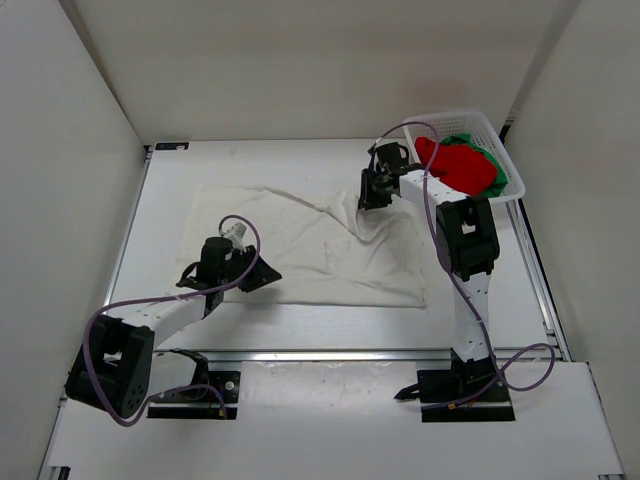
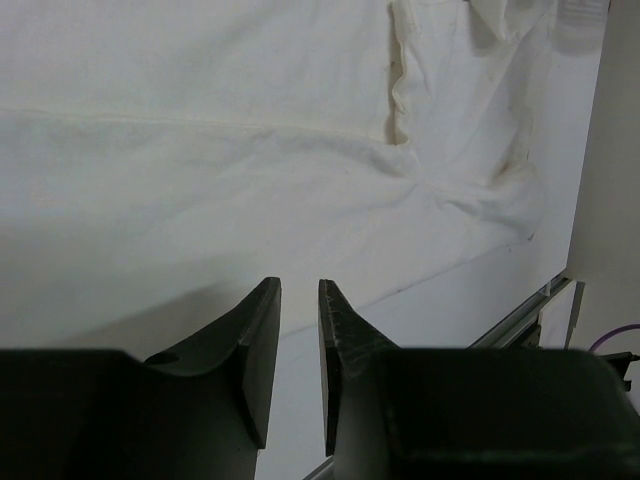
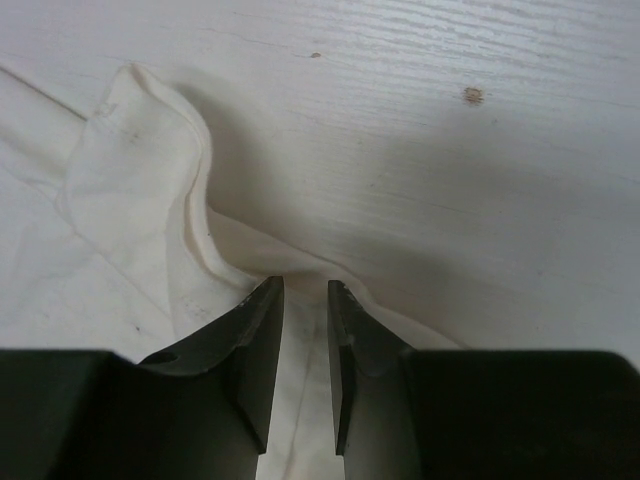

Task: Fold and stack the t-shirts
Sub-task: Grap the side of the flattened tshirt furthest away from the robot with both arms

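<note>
Now, white t-shirt (image 1: 300,250) lies spread on bench (image 1: 250,160), just left of basket (image 1: 517,186). Red t-shirt (image 1: 460,165) and green t-shirt (image 1: 463,140) sit bunched inside basket. Right gripper (image 3: 306,300) at shirt corner nearest basket, fingers part open over raised hem fold. Left gripper (image 2: 300,300) at shirt edge well away from basket, fingers nearly together, no cloth caught. Cloth looks light and limp, likely sagging wherever unsupported. Best pinched at hems and corners, both arms together.

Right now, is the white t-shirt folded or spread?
Spread. The white t-shirt lies open and wrinkled across the table, only its far right corner bunched up at the right gripper.
</note>
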